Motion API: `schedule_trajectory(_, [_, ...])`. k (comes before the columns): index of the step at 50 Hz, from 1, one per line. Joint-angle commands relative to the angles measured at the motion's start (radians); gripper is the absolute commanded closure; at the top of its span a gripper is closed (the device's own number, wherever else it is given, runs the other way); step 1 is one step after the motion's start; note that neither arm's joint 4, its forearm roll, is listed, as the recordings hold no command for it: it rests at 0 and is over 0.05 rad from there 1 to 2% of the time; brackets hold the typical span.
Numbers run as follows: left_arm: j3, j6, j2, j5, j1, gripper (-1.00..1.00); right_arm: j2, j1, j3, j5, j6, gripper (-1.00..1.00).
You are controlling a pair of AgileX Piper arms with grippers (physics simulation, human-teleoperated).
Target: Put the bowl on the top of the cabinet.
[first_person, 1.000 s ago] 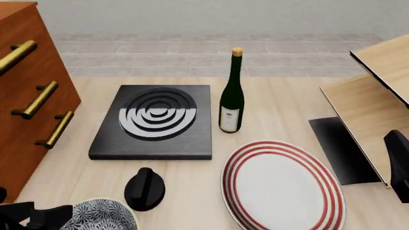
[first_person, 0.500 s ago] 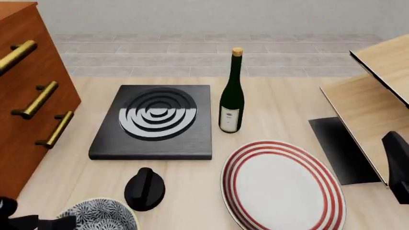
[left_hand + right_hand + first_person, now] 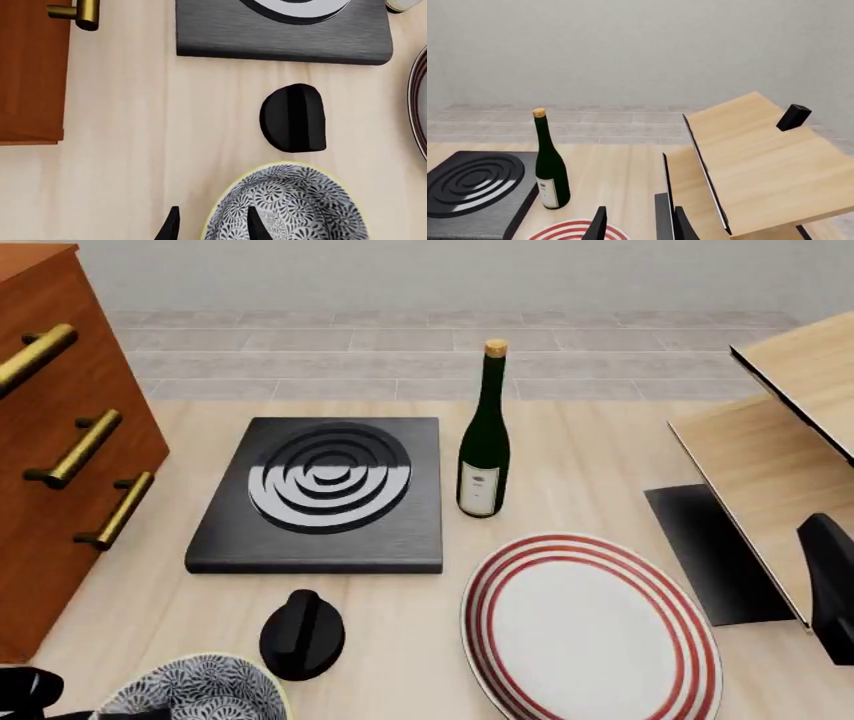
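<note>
At far left stands your cabinet (image 3: 54, 440); the bowl (image 3: 200, 690) sits on the desk (image 3: 601, 460) near its foot. Your left tool (image 3: 210, 225) is parted, one fingertip on each side of the bowl's rim. Far right, your right tool (image 3: 637, 225) hangs unclenched, holding nothing.

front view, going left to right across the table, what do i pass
cabinet → bowl → black knob → bottle → plate → pale shelf unit. The hob overlaps the knob's span, so it is left out.
</note>
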Motion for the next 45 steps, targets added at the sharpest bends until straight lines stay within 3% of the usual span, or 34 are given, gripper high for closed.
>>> schedule_trajectory(1, [0.046,-0.025,0.030,-0.053,-0.005,-1.00,0.001,0.000,0.019,-0.020,0.000,-1.00])
schedule_trajectory(11, [0.048,-0.040,0.053,-0.076,-0.027,-1.00,0.007,-0.003,0.027,-0.034,0.000,-1.00])
schedule_trajectory(14, [0.048,-0.086,0.033,-0.048,-0.066,-1.00,0.009,-0.003,0.025,-0.035,0.000,-1.00])
schedule_trajectory(16, [0.048,-0.070,0.025,-0.051,-0.061,-1.00,0.009,-0.003,0.026,-0.036,0.000,-1.00])
schedule_trajectory(17, [0.048,-0.039,0.041,-0.066,-0.044,1.00,0.011,-0.003,0.025,-0.036,0.000,-1.00])
schedule_trajectory(19, [0.048,-0.071,0.029,-0.056,-0.064,1.00,0.010,-0.003,0.026,-0.036,0.000,-1.00])
schedule_trajectory(26, [0.048,-0.082,0.040,-0.066,-0.078,1.00,0.014,-0.005,0.019,-0.034,0.000,-1.00])
schedule_trajectory(45, [0.038,-0.068,0.043,-0.096,-0.078,1.00,0.007,-0.006,0.028,-0.036,-0.002,-1.00])
